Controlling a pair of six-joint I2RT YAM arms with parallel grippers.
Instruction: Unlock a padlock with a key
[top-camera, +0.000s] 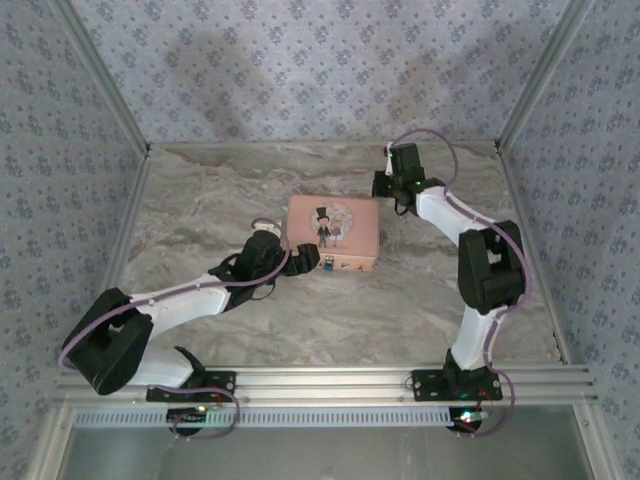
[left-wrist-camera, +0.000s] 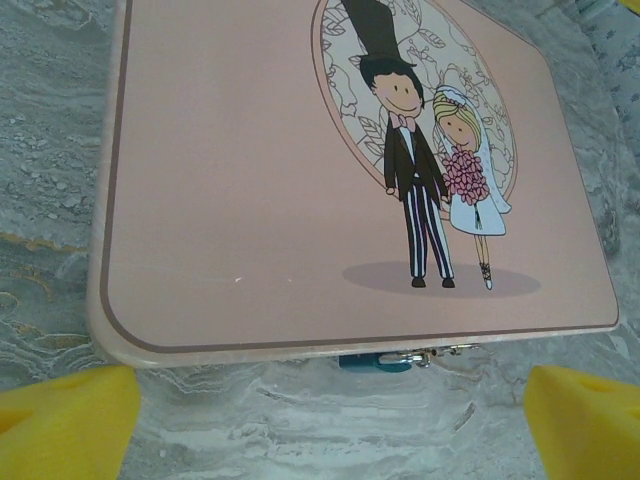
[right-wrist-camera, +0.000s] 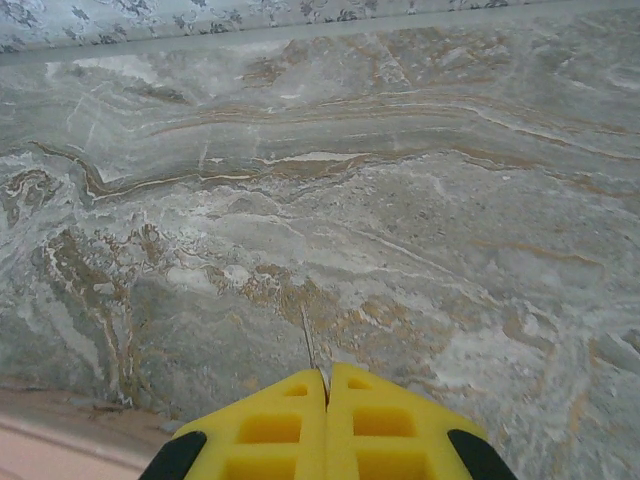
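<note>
The padlock is tiny and blue-teal, with a small metal shackle, and hangs at the front edge of the pink picture tin. In the top view the padlock sits at the tin's near side. My left gripper is open just in front of it, one yellow fingertip at each side, and nothing lies between them. My right gripper is shut on the key, a thin dark sliver sticking out of the closed fingers above bare table. In the top view the right gripper is behind the tin's back right corner.
The tin stands mid-table on a marbled top. Patterned walls with metal rails close the back and both sides. A strip of the tin's edge shows at the lower left of the right wrist view.
</note>
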